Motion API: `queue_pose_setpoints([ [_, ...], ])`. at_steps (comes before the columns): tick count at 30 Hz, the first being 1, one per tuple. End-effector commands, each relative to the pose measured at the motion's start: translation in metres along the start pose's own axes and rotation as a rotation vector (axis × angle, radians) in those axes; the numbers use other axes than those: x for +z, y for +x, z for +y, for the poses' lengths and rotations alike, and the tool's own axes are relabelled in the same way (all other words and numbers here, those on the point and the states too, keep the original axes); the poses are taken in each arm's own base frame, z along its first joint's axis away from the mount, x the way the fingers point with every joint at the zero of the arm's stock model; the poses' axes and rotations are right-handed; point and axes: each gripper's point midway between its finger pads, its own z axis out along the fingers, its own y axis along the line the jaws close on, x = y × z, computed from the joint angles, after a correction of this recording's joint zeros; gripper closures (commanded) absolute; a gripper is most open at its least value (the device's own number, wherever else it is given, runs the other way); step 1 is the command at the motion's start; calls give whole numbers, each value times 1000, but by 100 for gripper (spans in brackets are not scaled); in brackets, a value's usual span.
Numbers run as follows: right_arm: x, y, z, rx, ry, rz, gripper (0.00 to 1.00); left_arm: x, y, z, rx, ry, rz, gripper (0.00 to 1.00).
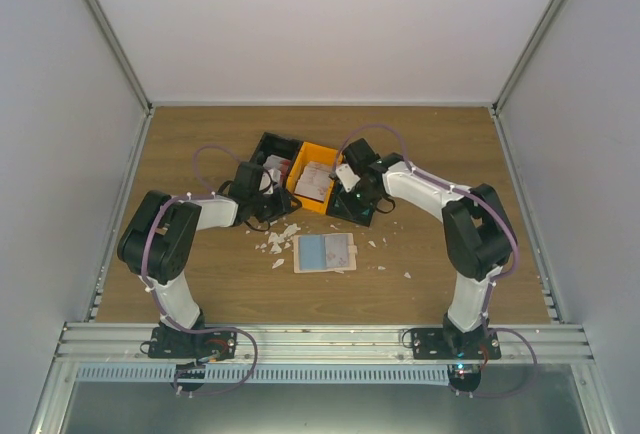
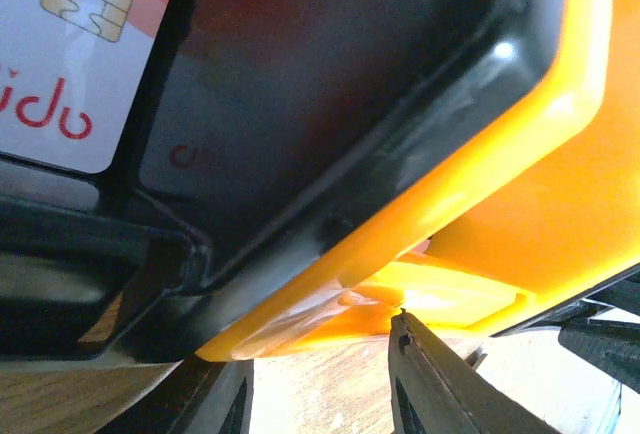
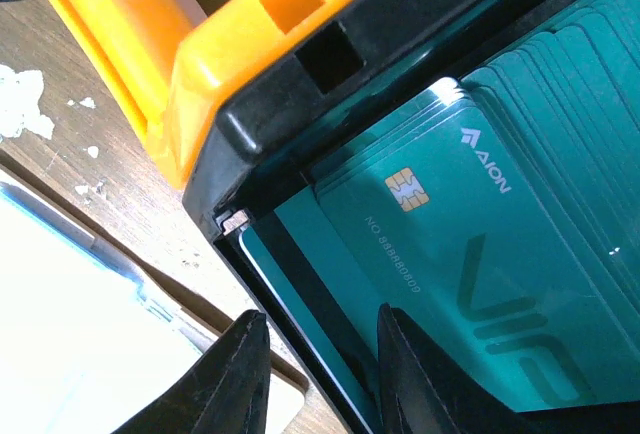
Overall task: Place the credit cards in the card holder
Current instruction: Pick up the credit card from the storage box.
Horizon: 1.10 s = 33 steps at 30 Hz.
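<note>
Left gripper [image 2: 310, 354], part-open and empty, is held at a black bin [image 2: 330, 84] containing a red-and-white credit card [image 2: 70, 64]. Centrally, the beige card holder [image 1: 325, 252] is laid open. Right gripper [image 3: 320, 319], part-open and empty, is held over teal credit cards [image 3: 480, 254].

3 open plastic bins are joined in 1 row: 2 black rectangular bins [image 1: 268, 144] and 1 orange rectangular bin [image 1: 322, 150]. There is 1 flat beige-tan folding card holder [image 1: 325, 252]. The teal plastic credit cards [image 3: 480, 254] form 1 fanned stack; at least 6 edges show, and overlap hides the full number. 1 red-and-white plastic credit card [image 2: 70, 64] shows in the left wrist view. The pale cards [image 1: 313, 182] inside the orange bin are too small to count. The tiny white irregular scraps [image 1: 276, 242] number more than 6, clumped too closely for an exact count. There are 2 white-and-black robot arms [image 1: 172, 294].
</note>
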Motion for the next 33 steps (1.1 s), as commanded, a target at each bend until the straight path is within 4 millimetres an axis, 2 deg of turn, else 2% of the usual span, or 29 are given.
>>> queue_pose_setpoints([
  [1,-9,1,8,3,-27,-10,69,0,-14,-13,35,26,-39,60],
  [7,-6,-4,2,6,5,-19,67,-1,-14,-14,39,28,-41,60],
  [11,5,-1,-4,-12,29,7,65,-1,-14,-15,42,30,-41,60],
  [14,7,0,-7,-20,42,17,73,-2,-14,-16,45,32,-42,60],
  [20,-13,-13,-6,-19,57,-49,88,-4,-14,-18,48,38,-45,58],
  [26,-27,-20,-14,0,119,-93,98,-5,-11,-21,47,53,-35,56],
  [33,-53,-39,-15,21,142,-187,100,-12,-11,-30,59,81,-43,51],
])
